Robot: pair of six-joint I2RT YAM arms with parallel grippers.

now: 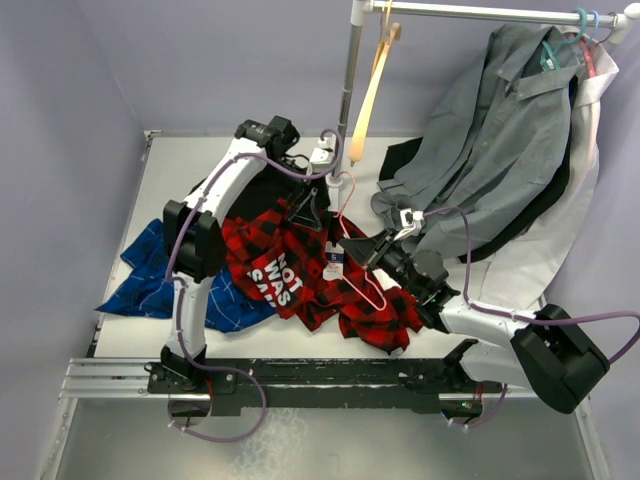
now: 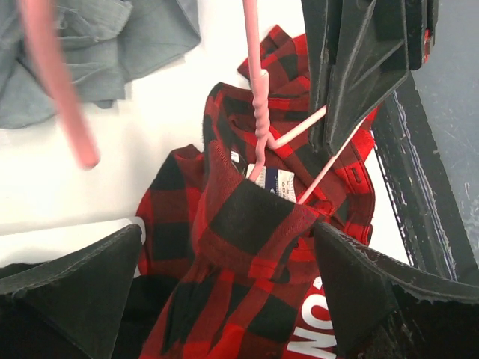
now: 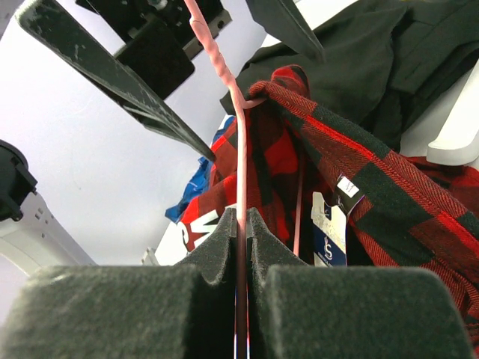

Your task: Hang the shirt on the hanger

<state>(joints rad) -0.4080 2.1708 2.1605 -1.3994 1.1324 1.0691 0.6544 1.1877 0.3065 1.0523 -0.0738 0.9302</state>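
The red-and-black checked shirt (image 1: pixel 290 265) lies crumpled mid-table, white lettering facing up. The thin pink hanger (image 1: pixel 372 290) runs through its collar, with the hook up toward the rack pole. My right gripper (image 1: pixel 352 247) is shut on the hanger's bar (image 3: pixel 241 164), which passes between its pads (image 3: pixel 224 239). My left gripper (image 1: pixel 308 208) is open above the collar. In the left wrist view the collar (image 2: pixel 247 217) and white label sit between its spread fingers (image 2: pixel 90 284), with the hanger (image 2: pixel 258 112) just beyond. The collar drapes over one hanger arm in the right wrist view (image 3: pixel 359 172).
A blue checked shirt (image 1: pixel 150 275) lies left of the red one, and a black garment (image 1: pixel 260 190) lies behind it. A grey shirt (image 1: pixel 500 130) and a white garment (image 1: pixel 560 240) hang from the rack at right. A tan wooden hanger (image 1: pixel 372 90) hangs by the rack pole (image 1: pixel 347 80).
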